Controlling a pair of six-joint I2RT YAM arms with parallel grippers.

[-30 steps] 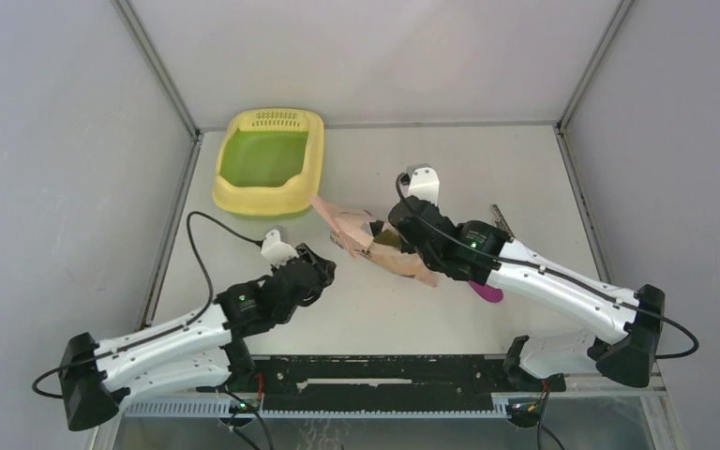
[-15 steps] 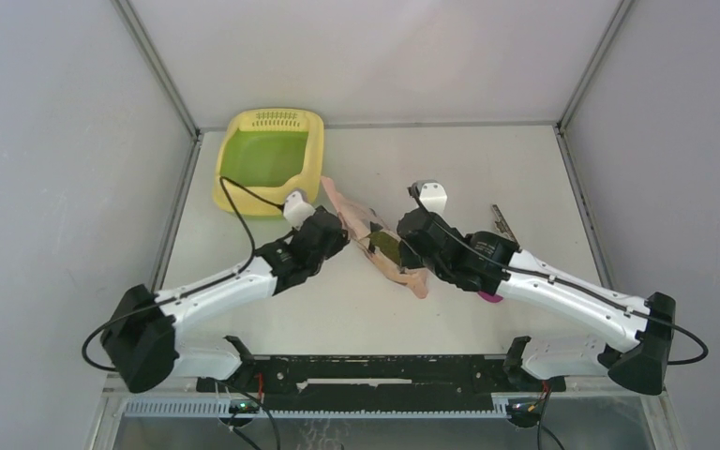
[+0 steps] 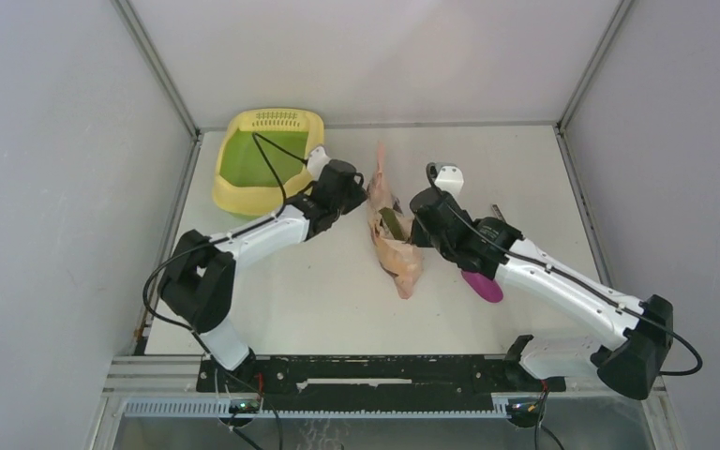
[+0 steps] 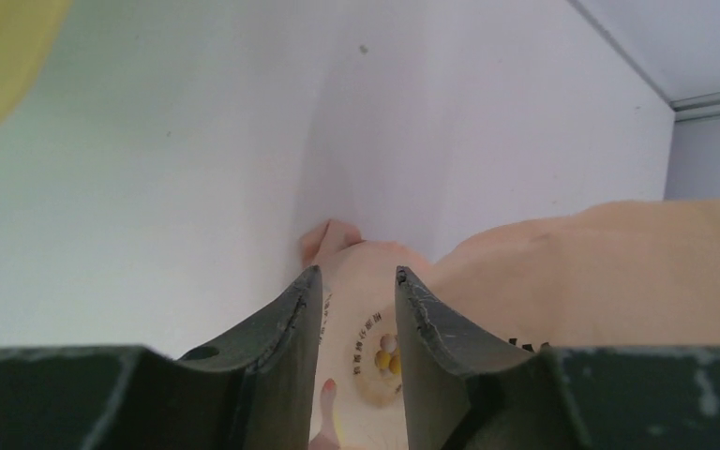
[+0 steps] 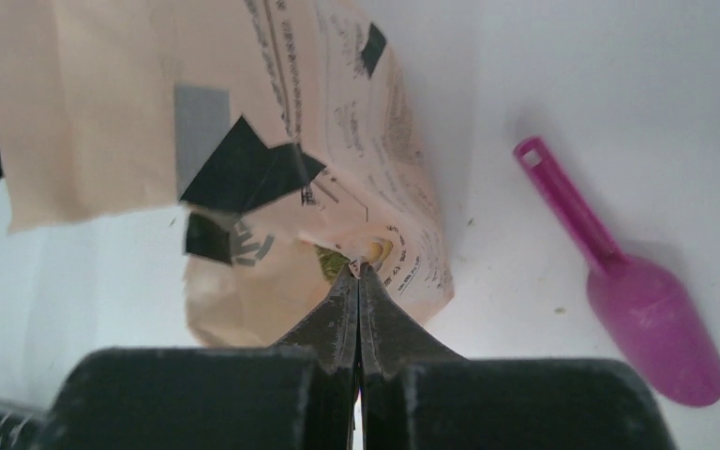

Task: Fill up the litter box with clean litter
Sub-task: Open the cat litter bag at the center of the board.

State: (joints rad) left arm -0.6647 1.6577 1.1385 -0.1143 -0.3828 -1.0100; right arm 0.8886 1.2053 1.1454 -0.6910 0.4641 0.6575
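Tabletop (image 3: 525, 169) bears litter box (image 3: 244, 197), grille end (image 3: 275, 119) far; right fingers (image 5: 337, 319) pinch bag (image 5: 103, 94), left fingers (image 4: 281, 347) parted.

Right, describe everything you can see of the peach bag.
The peach bag is thin, crumpled plastic, long and narrow, printed with small dark text, black and grey patches and a little yellow picture. It stretches front to back over the white table, between the arms. The right gripper is shut on its edge; the left gripper has fingers either side of a fold, grip unclear.
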